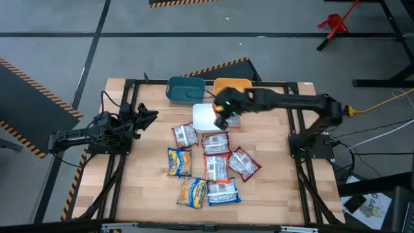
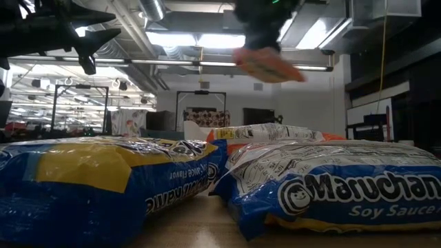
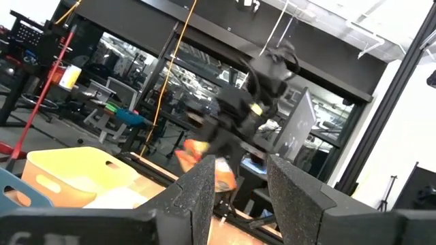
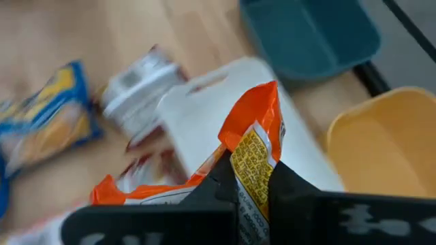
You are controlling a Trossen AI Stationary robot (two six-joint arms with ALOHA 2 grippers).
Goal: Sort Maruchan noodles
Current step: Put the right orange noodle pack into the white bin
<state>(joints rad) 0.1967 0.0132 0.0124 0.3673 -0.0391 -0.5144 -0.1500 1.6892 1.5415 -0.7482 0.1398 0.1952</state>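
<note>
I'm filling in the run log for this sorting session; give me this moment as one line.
right claw: shut on orange packet, above white bin | left claw: open, waiting at table's left | other packets: on table

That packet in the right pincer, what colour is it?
Orange packet with a yellow panel, clearest in the right wrist view.

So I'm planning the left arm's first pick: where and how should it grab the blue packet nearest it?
Take the blue packet by its left long edge, coming straight down. It lies flat, that side faces bare table, while its end nearest the bins crowds a maroon packet. The left gripper, open, waits at the table's left edge.
</note>
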